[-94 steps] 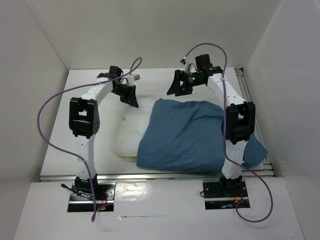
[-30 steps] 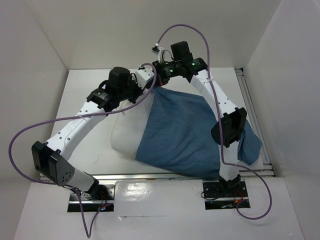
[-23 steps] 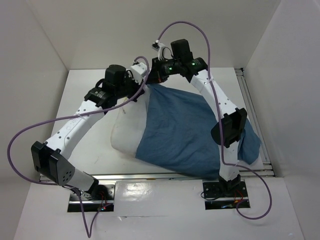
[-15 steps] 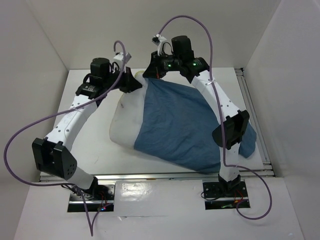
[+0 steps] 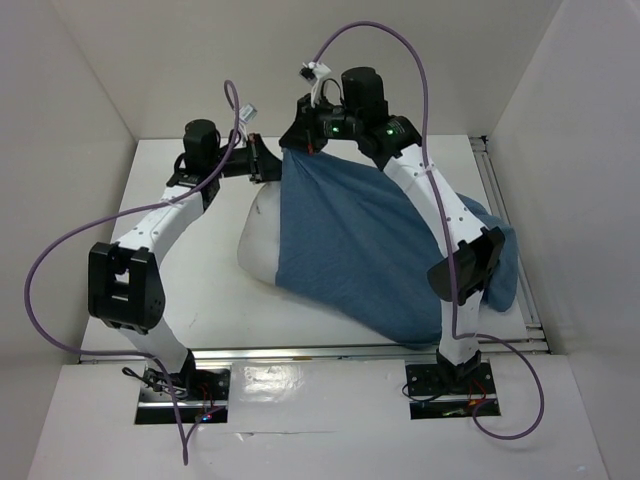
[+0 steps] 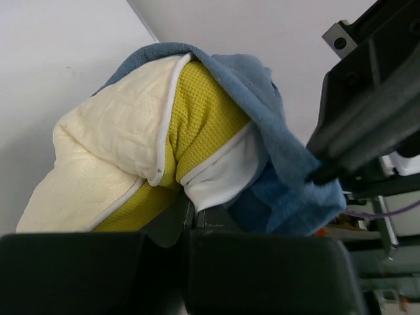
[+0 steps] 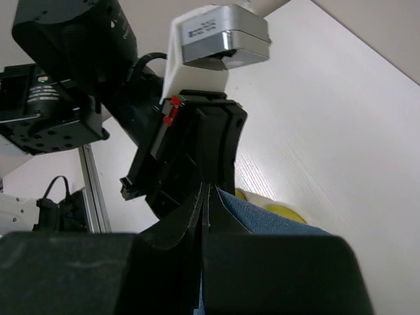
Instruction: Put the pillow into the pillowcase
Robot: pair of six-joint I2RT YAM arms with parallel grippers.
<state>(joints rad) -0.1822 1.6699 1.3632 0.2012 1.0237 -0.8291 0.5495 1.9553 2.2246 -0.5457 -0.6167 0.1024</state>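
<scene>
Both arms have hauled the far end of the bundle higher off the white table (image 5: pixel 190 290) than a moment ago, so it now hangs steeply. Biggest is the denim-blue pillowcase (image 5: pixel 370 240), which drapes from the far centre down towards the near right edge. It covers most of the cream pillow (image 5: pixel 258 238), whose bare left part sticks out of the opening. The right gripper (image 5: pixel 297 140) is clamped on the pillowcase's top hem. Just beside it, the left gripper (image 5: pixel 262 162) pinches the pillow's yellow corner (image 6: pixel 197 125), jaws closed.
</scene>
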